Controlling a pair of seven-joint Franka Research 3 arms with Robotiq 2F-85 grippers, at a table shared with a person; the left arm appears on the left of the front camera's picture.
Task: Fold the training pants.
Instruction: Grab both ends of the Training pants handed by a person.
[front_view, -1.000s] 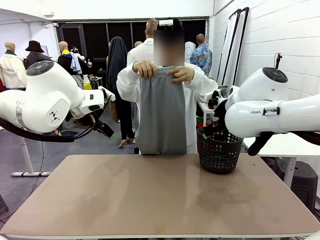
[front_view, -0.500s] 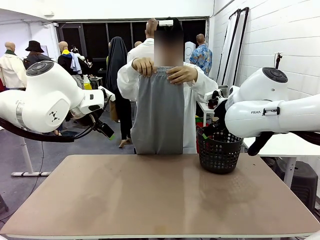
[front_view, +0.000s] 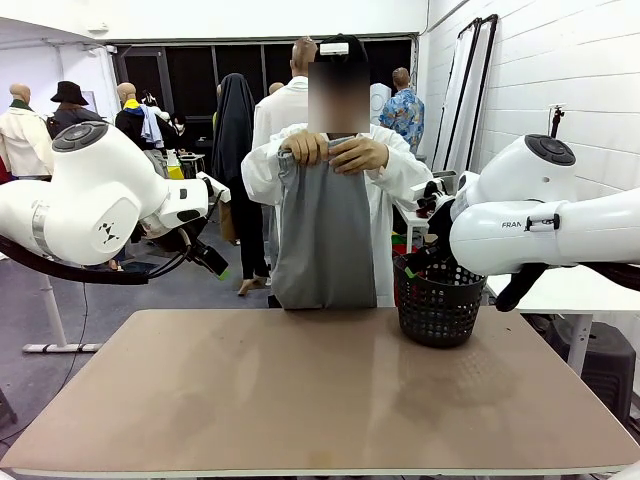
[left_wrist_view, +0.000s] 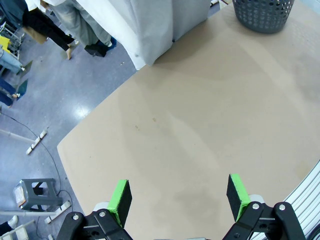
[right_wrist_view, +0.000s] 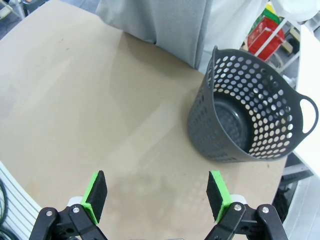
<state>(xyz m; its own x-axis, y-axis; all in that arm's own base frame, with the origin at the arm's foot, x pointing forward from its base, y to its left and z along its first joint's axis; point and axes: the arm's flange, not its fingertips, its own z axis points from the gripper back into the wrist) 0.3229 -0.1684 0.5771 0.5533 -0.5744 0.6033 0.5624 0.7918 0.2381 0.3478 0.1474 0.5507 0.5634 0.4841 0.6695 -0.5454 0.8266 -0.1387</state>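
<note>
- Racks of clothes and a dark doorway fill the room behind a brown desk (front_view: 300, 400). A person in a white coat stands at its far edge.
- That person holds the training pants (front_view: 323, 240) up by the waistband at chest height, clear of the desk. The cloth hangs straight down, and its lower end drops out of sight behind the far edge.
- Compared with a second ago, one hand (front_view: 303, 149) and the other hand (front_view: 360, 153) have drawn closer together and come down a little. The waistband now bunches between them instead of being stretched wide.
- My reading is that the pants are only being gathered and shown. Nothing lies on the desk yet, so the folding itself has not begun.
- The pants are light grey, soft and limp. They hang as one narrow, fairly smooth panel, seemingly leg on leg, with the top puckered where the fingers pinch it.
- A black mesh basket (front_view: 437, 300) stands on the desk's far right part, just beside the hanging cloth, and looks empty from the right wrist view.
- The left tool (left_wrist_view: 178, 189) hangs over bare desk, its fingers spread wide with nothing between them.
- The right tool (right_wrist_view: 156, 186) is likewise wide and empty, above the desk near the basket.
</note>
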